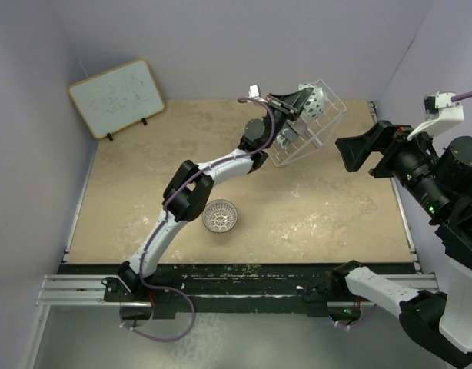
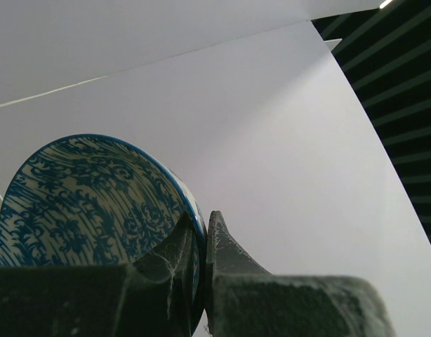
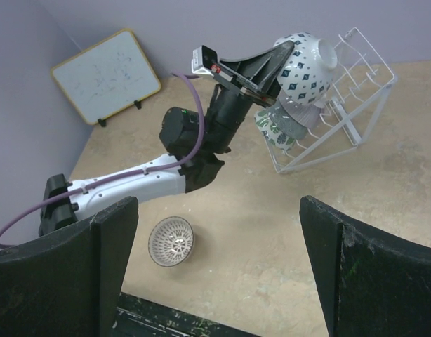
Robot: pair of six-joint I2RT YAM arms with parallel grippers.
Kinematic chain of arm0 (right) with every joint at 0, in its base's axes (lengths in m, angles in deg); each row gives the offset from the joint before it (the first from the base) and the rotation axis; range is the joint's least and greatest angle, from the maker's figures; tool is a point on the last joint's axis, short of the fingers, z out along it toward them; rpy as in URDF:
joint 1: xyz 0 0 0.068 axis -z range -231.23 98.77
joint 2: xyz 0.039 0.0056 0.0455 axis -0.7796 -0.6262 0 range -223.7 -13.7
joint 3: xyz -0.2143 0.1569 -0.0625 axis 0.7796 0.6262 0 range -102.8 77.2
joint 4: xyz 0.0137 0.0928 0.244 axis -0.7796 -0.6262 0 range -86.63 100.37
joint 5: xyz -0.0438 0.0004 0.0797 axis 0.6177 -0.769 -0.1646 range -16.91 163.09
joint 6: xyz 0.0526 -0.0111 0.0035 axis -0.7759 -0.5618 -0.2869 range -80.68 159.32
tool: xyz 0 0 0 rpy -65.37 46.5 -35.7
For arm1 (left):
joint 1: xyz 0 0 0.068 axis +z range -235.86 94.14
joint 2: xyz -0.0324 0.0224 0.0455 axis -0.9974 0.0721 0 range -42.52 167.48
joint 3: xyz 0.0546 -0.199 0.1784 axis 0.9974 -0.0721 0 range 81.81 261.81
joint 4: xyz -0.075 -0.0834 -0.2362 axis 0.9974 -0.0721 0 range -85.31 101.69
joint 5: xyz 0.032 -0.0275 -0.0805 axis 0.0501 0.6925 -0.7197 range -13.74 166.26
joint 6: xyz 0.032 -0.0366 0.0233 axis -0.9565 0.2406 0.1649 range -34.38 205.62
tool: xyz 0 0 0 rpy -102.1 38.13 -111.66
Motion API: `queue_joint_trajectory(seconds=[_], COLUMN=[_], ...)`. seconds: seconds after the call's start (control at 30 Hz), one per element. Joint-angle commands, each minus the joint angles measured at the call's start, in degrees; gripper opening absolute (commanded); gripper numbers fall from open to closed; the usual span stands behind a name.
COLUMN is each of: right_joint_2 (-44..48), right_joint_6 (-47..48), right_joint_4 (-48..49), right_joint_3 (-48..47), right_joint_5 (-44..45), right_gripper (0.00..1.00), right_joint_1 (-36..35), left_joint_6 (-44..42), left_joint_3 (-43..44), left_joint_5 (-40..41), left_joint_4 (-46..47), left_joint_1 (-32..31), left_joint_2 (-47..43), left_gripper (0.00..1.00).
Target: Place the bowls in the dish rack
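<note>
A wood-framed whiteboard (image 1: 117, 98), faintly scribbled, stands propped at the far left corner of the tan, scuffed counter (image 1: 328, 223), beside the lilac wall (image 1: 28, 115).

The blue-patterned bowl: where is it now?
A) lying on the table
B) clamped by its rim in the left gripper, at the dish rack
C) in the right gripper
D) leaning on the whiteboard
B: the left gripper pinches the blue-patterned bowl by its rim at the dish rack.
</note>
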State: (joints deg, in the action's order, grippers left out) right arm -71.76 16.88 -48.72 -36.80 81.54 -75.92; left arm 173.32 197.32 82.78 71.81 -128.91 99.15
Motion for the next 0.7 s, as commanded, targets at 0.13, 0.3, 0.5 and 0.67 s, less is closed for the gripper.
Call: queue_joint_trajectory(seconds=[0.13,0.3,0.5,0.67], right_joint_2=[0.6,0.9,1.4,1.6], right_joint_6=[1.8,2.2,2.3,2.2], right_joint_4=[-0.4,-1.0,-0.8,-0.5], right_joint_3=[-1.3,-1.5,-0.4,0.5], right_joint_5=[0.5,0.5,0.2,-0.2], right_gripper=[0.99,0.99,1.0,1.0], right_joint_1=[0.2,0.2,0.3,0.3], left_joint_6=[0.9,2.4,2.0,2.6], left_joint_3=[10.9,9.2,12.0,14.9], left_joint_5=[7.3,10.4,11.6,12.0], left_joint_4=[7.4,8.8,5.7,5.0], left_joint_1=[-0.9,-0.8,-0.8,-0.4], left_joint_2=[4.3,5.9,8.0,10.4], left_gripper=[0.0,0.0,0.0,0.0])
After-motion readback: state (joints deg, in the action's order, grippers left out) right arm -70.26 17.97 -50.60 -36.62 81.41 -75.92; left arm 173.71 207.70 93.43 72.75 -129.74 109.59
